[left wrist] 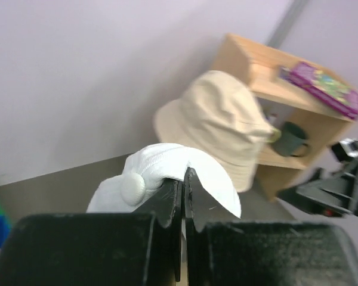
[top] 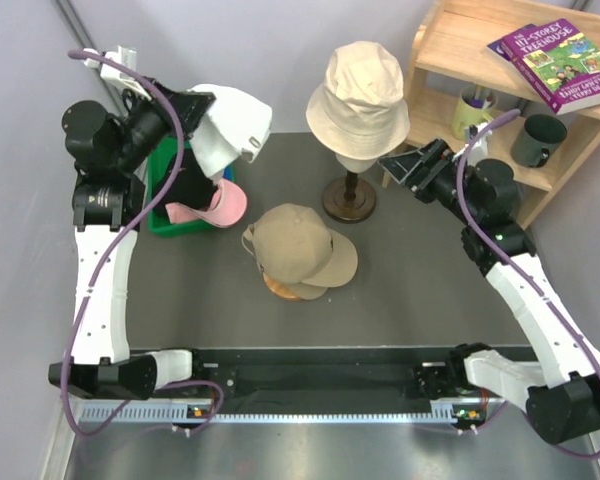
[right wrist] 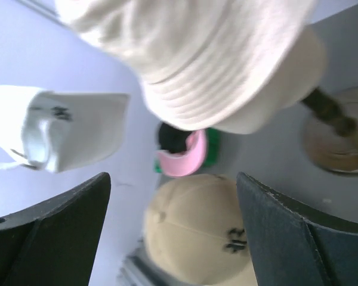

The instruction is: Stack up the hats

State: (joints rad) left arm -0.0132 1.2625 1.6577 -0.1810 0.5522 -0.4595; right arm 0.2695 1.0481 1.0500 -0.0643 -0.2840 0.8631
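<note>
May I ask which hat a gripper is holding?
The white fabric baseball cap, pinched by the left gripper; the tan cap, pink cap and cream bucket hat are not.

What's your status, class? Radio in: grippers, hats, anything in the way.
Left gripper shut on white cap, aloft near green bin. Right gripper open, empty, beside bucket hat. Tan cap on low stand, pink cap at bin. No blocker seen.

White cap (top: 225,125), 10 o'clock: soft cloth, matt, stitched seams. Bucket hat (top: 358,95), 12 o'clock: cream cloth, matt, brim ridged with stitch rows. Tan cap (top: 298,245), centre: matt cloth. Pink cap (top: 225,205): cloth. Green bin (top: 160,222), 9 o'clock: smooth plastic. Hat stand (top: 348,200): dark polished wood. Shelf (top: 450,45), 1 o'clock: pale bare wood. Book (top: 560,62): glossy paper cover. Table (top: 430,290): matt grey.
</note>
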